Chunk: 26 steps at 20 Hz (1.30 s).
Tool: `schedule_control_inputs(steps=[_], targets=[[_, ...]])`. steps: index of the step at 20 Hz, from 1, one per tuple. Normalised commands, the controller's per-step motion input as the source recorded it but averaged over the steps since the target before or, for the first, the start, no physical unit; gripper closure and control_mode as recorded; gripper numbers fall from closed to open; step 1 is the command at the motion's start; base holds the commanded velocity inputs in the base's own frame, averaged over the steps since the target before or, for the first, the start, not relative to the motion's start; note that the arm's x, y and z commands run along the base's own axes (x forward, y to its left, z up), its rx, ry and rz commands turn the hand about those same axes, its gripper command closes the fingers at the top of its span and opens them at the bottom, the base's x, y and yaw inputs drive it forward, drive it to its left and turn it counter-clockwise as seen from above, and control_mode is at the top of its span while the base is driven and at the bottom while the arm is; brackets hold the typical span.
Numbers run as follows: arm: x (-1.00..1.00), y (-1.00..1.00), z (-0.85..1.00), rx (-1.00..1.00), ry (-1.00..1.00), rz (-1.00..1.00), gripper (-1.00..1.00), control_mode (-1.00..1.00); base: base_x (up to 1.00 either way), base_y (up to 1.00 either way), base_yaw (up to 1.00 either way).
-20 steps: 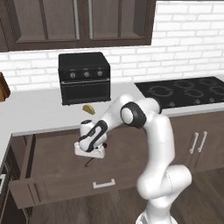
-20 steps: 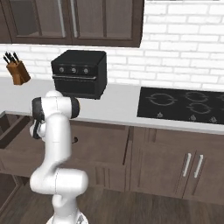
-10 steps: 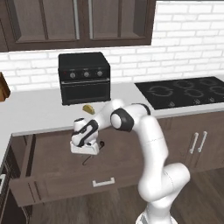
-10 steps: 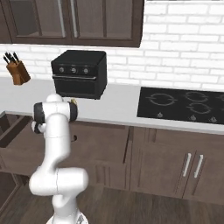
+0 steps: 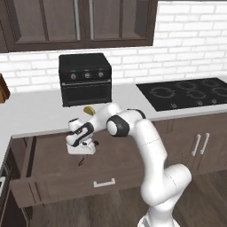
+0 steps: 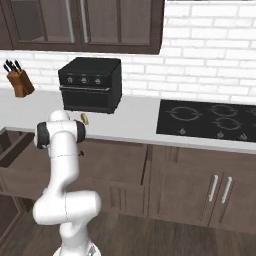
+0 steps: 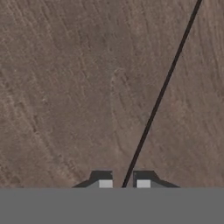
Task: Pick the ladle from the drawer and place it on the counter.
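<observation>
The ladle [image 7: 162, 92] lies on the flat bottom of the open drawer [image 7: 65, 87]; in the hand view its thin dark handle runs from top right down between my fingertips. My gripper [image 7: 124, 183] is narrowed around that handle, one pad on each side. In the left base view the gripper [image 5: 82, 155] points down into the drawer [image 5: 48, 155], and a short dark piece of the ladle [image 5: 81, 161] shows under it. The ladle's bowl shows just right of the hand. The white counter [image 5: 35, 115] runs just behind the drawer.
A black toaster oven [image 5: 85, 80] stands on the counter, with a small yellow wedge [image 5: 88, 109] in front of it. The black stovetop [image 5: 186, 93] is to the right. A knife block [image 6: 19, 80] sits at the far left. Closed cabinet fronts fill the space below.
The jaws have stayed closed around the ladle's handle. The hand has shifted a little left and back over the drawer.
</observation>
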Motion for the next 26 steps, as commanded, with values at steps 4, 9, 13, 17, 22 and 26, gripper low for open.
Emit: schedule_control_inputs(steps=[4,9,13,17,22,26], targets=[[-1.0,-0.64,-0.79,0.04,-0.1,0.0,1.0,-1.0,0.0,0.0,0.0],[-1.0,-0.99,-0.95,0.16,-0.14,-0.01,1.0,-1.0,0.0,0.0,0.0],[-0.88,-0.81,-0.61,0.18,-0.15,0.0,1.0,-1.0,0.0,0.0,0.0],[-0.11,0.0,0.58,0.01,0.0,-0.08,1.0,-1.0,0.0,0.0,0.0],[-0.16,0.14,1.0,-0.04,0.0,-0.06,1.0,-1.0,0.0,0.0,0.0],[-0.51,0.52,1.0,-0.11,-0.01,0.0,1.0,-1.0,0.0,0.0,0.0]])
